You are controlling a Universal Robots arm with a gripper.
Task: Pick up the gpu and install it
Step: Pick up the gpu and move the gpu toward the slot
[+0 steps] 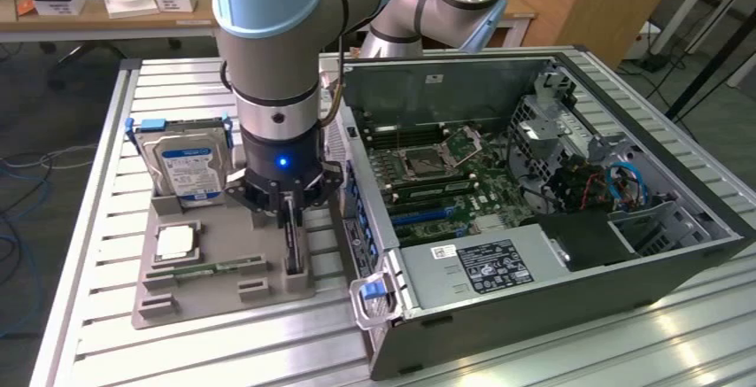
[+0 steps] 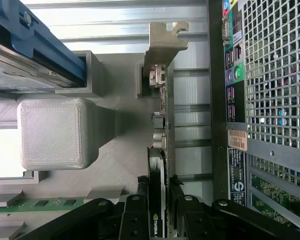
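Note:
The gpu [image 1: 293,247] stands on its long edge in a slot of the grey holder tray [image 1: 159,305], beside the open computer case [image 1: 555,254]. My gripper [image 1: 289,212] reaches straight down over the card's upper edge. In the wrist view the gpu [image 2: 163,125] runs away from the camera, its silver end bracket [image 2: 164,41] at the far end. The black fingers [image 2: 139,212] of my gripper [image 2: 162,212] press against both faces of the card, so it is shut on it. The card still sits in the holder slot.
A blue-and-white-labelled hard drive [image 1: 189,167] stands upright at the back of the tray. A processor [image 1: 175,242] and a narrow green memory stick [image 1: 219,269] lie on the tray too. The case's motherboard [image 1: 455,183] lies exposed, and its rear grille [image 2: 275,75] is close beside the card.

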